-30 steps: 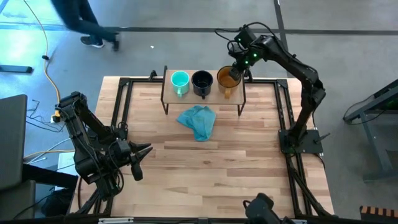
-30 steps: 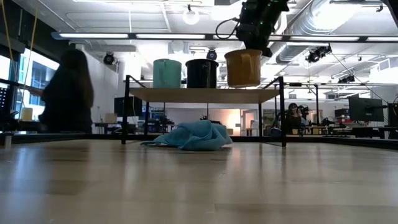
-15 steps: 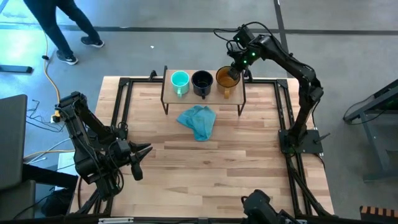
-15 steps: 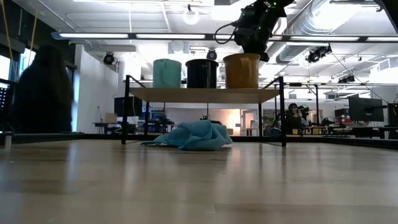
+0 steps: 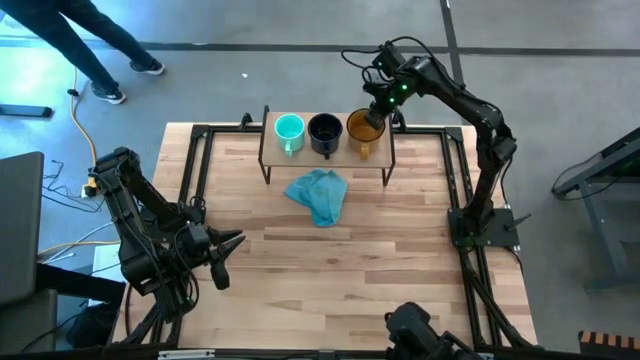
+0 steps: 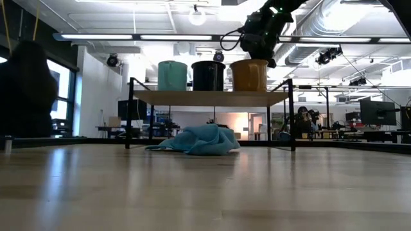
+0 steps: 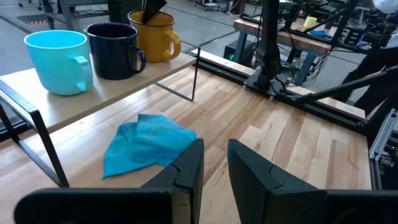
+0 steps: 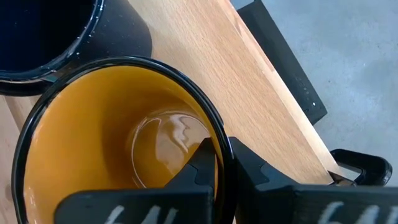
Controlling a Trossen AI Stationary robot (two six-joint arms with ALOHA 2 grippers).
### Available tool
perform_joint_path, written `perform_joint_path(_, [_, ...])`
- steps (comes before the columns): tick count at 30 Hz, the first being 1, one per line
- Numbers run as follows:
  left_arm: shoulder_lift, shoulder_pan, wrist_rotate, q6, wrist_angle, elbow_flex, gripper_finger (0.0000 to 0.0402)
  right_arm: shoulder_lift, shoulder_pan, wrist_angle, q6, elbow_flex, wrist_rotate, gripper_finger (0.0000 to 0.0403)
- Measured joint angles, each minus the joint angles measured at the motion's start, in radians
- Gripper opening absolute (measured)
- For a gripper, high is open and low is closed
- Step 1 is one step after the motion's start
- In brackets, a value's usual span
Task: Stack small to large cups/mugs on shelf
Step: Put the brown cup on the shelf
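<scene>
High view: three mugs stand in a row on the shelf [image 5: 380,148]: teal mug [image 5: 289,129], black mug [image 5: 324,129], amber mug [image 5: 365,128]. The right hand [image 5: 378,107] sits at the amber mug's far rim. The left hand [image 5: 230,250] waits over the near-left worktop [image 5: 380,260], fingers slightly apart.

Low view: the right hand [image 6: 259,52] meets the amber mug [image 6: 250,74] from above.

Right wrist view: the fingers [image 8: 202,163] straddle the amber mug's [image 8: 93,155] rim, one inside, one outside; whether they pinch it cannot be told.
</scene>
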Motion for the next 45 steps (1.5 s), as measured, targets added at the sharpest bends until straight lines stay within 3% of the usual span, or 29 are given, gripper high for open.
perform_joint_path(12, [0.000, 0.001, -0.006, -0.003, -0.015, 0.000, 0.0062, 0.001, -0.006, -0.013, 0.008, 0.000, -0.007, 0.0002])
perform_joint_path(21, [0.000, 0.001, -0.007, -0.017, -0.019, 0.000, 0.0062, 0.002, -0.006, -0.030, -0.003, 0.000, -0.007, 0.0037])
perform_joint_path(45, [0.000, 0.001, -0.008, -0.031, -0.020, 0.000, 0.0062, 0.002, -0.006, -0.029, -0.018, 0.000, -0.007, 0.0041])
